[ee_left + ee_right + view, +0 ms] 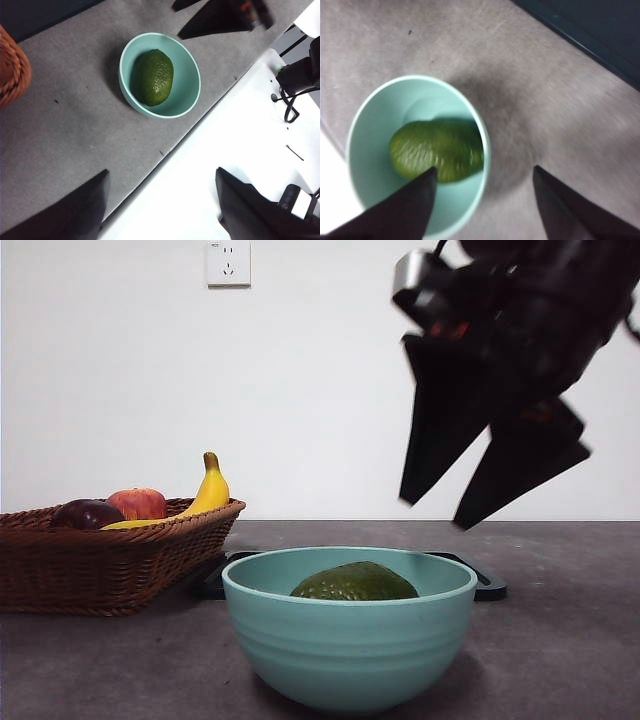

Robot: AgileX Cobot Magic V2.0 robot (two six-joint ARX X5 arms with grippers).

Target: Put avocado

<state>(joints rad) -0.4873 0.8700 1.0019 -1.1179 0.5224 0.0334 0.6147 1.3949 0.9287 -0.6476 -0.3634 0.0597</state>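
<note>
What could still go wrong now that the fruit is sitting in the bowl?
Little, it seems. The avocado lies inside the teal bowl, and the right gripper hangs open above and to one side. One risk: if that arm swings low as it comes in, a jaw might clip the bowl's rim and shove it. Another: the bowl sits near the table's edge, so a hard knock could push it toward the drop.

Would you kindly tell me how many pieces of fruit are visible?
4: the avocado in the bowl, plus an apple, banana and dark plum-like fruit in the basket. More may be hidden there.
</note>
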